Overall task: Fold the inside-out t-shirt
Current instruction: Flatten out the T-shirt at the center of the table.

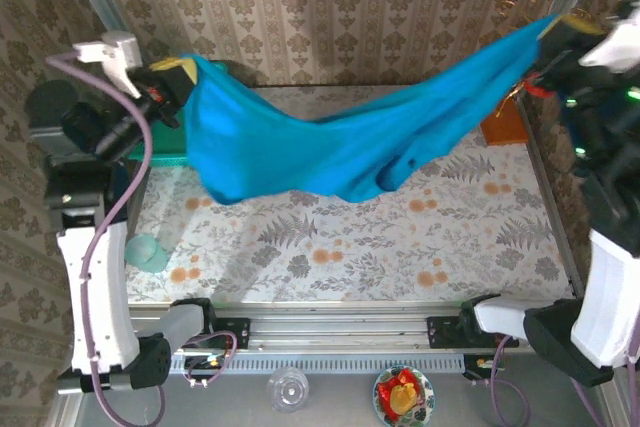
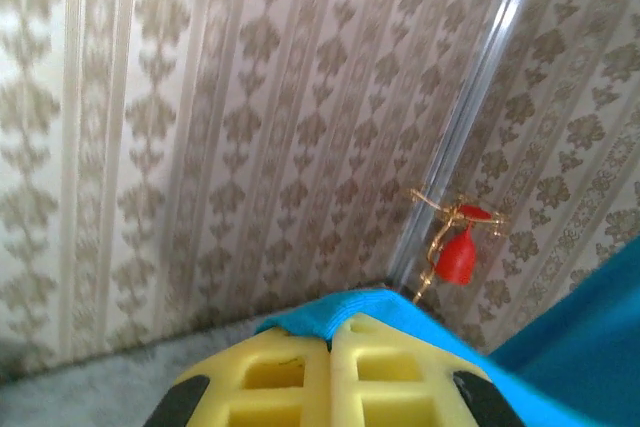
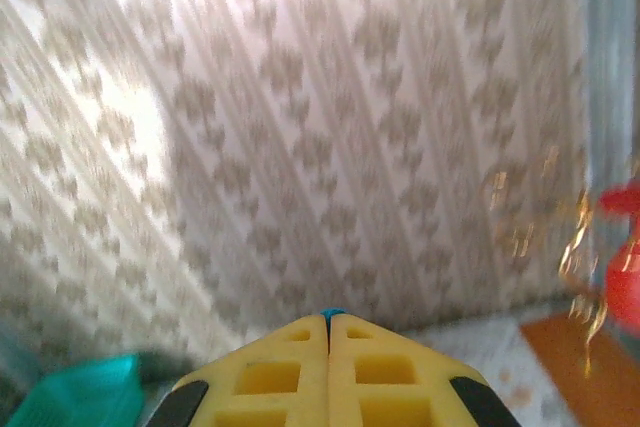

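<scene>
The floral-patterned table (image 1: pixel 330 247) lies below; the teal t-shirt (image 1: pixel 330 147) hangs above it like a hammock, slung between both arms, probably to spread it out before laying it flat; the left gripper (image 1: pixel 180 72) and right gripper (image 1: pixel 560 27) each pinch an opposite edge, yellow fingers pressed together on cloth; a green mesh basket (image 3: pixel 80 392) sits near the back wall.

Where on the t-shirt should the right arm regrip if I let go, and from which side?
The t-shirt hangs stretched between the shut left gripper and right gripper, sagging mid-span. Probably take the lowest hanging fold, coming from the near side with the jaws across its edge: it droops free above the table, so both fingers can likely close around it.
</scene>
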Robot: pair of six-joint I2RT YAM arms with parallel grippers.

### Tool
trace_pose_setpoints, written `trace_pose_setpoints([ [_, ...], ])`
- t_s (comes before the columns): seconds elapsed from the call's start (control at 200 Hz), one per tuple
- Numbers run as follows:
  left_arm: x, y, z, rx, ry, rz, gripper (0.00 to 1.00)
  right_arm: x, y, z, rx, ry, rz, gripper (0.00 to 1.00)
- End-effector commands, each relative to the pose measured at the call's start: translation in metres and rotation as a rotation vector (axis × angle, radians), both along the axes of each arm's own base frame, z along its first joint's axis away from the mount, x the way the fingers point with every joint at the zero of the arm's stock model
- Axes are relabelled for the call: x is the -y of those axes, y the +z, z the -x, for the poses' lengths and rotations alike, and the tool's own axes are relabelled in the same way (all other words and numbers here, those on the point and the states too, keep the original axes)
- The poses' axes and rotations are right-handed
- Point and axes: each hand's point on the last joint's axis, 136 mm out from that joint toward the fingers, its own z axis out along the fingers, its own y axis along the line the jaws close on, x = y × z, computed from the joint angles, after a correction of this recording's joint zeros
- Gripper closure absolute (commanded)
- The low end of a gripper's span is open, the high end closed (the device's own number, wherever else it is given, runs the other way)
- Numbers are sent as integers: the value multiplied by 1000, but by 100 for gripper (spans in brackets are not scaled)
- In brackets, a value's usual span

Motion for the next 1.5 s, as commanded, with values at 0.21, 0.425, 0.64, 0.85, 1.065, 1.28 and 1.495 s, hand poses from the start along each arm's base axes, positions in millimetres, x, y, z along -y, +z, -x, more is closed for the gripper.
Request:
trace_pose_setpoints([
  [0.21,-18,66,13,111,39,44,100,11,-14,4,13,-59,-29,100],
  [0.425,-14,65,11,100,0,43,100,14,-14,5,33,-77,-39,100],
  [0.64,-20,70,28,146,42,40,100,12,-11,8,39,-56,-34,100],
  [0.85,-21,87,54,199,56,26,100,19,-10,31,78,-75,-40,100],
  [1.065,-18,104,86,271,60,26,100,38,8,81,180,-135,-43,100],
  [1.28,-16,112,95,292,51,36,100,45,28,103,247,-166,-29,100],
  [1.495,-22,83,39,182,23,98,100,37,20,53,160,-186,20,100],
])
